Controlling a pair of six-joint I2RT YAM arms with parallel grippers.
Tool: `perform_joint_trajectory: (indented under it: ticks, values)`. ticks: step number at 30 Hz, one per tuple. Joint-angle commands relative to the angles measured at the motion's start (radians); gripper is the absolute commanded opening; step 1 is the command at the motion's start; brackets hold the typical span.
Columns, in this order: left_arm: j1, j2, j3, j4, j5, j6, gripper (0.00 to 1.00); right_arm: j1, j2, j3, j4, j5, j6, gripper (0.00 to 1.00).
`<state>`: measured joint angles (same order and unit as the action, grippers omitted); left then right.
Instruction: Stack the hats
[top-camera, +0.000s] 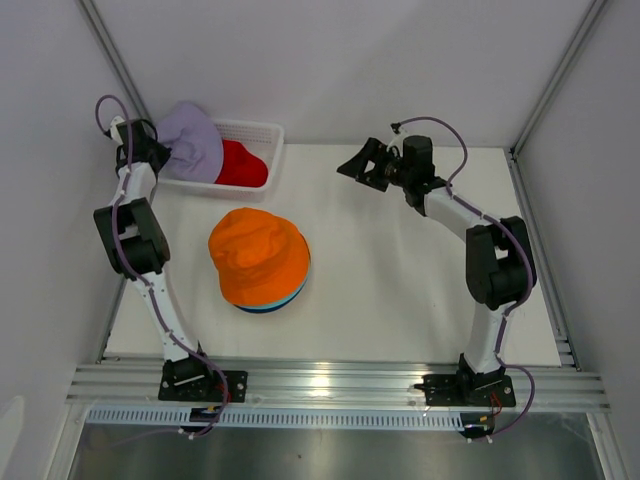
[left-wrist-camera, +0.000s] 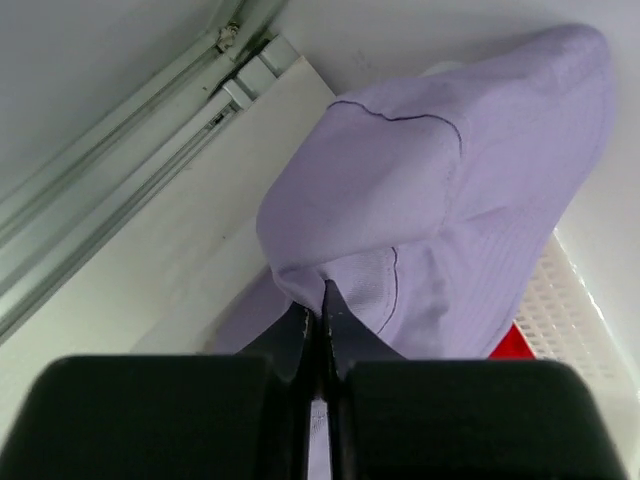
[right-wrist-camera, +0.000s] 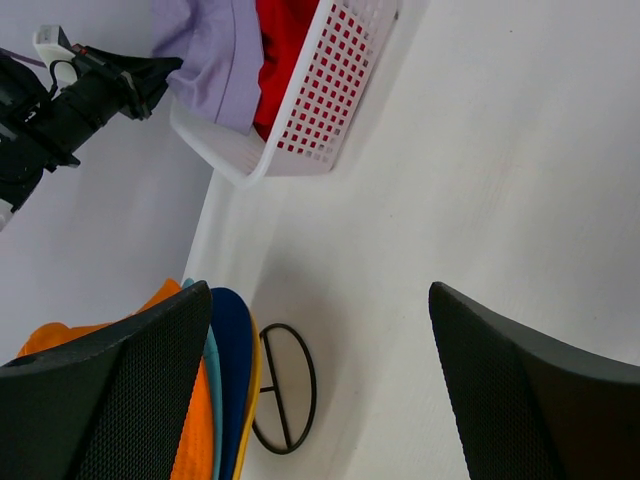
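Lavender fabric fills the left wrist view: the lavender hat (left-wrist-camera: 430, 200) is bunched up and lifted at the left end of the white mesh basket (top-camera: 262, 130), its crown standing above the basket's rim. The left gripper (left-wrist-camera: 322, 320) has its two fingers pressed together on a fold of that hat's brim, with only a thin sliver of cloth between them. From above, this gripper sits just outside the basket's left end, touching the hat.

The red hat (top-camera: 243, 165) lies inside the basket, towards its right half, partly tucked beneath the lavender one (how much of it is covered cannot be told).

In front of the basket, on the side nearer the arm bases, and a little apart from it, the other hats are piled on the white table (top-camera: 400, 280). The orange hat (top-camera: 258, 255) is on top, crown up, and thin edges of teal and navy brim show under its near side. The right wrist view shows the same pile from the side: the teal hat (right-wrist-camera: 212, 400), the navy hat (right-wrist-camera: 232, 370) and the yellow hat (right-wrist-camera: 248, 420) layered under the orange, sitting over the black wire stand (right-wrist-camera: 276, 392).

The right gripper (top-camera: 358, 165) hangs above the table to the right of the basket, well apart from it, fingers spread wide with nothing between them.
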<state>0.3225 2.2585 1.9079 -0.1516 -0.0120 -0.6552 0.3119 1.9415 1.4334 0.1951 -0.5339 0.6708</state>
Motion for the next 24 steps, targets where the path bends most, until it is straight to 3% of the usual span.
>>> perform_joint_trajectory:
  ticks: [1,6,13,18,24]
  values:
    - [-0.011,-0.034,0.033,-0.005,0.061,0.009,0.01,-0.008,-0.004,0.039,0.049,-0.015,0.009,0.92]
    - [-0.014,-0.265,-0.084,0.035,0.179,0.006,0.01,-0.010,-0.044,0.022,0.092,-0.043,0.041,0.92]
    - [-0.017,-0.558,-0.104,-0.077,0.375,0.034,0.01,0.000,-0.160,-0.005,0.147,-0.110,0.079,0.92]
    - [-0.017,-0.688,-0.058,-0.258,0.553,0.054,0.01,0.041,-0.266,0.028,0.112,-0.101,0.041,0.93]
    - [-0.019,-0.881,-0.150,-0.342,0.754,0.058,0.01,0.107,-0.387,-0.013,0.157,0.008,0.180,0.94]
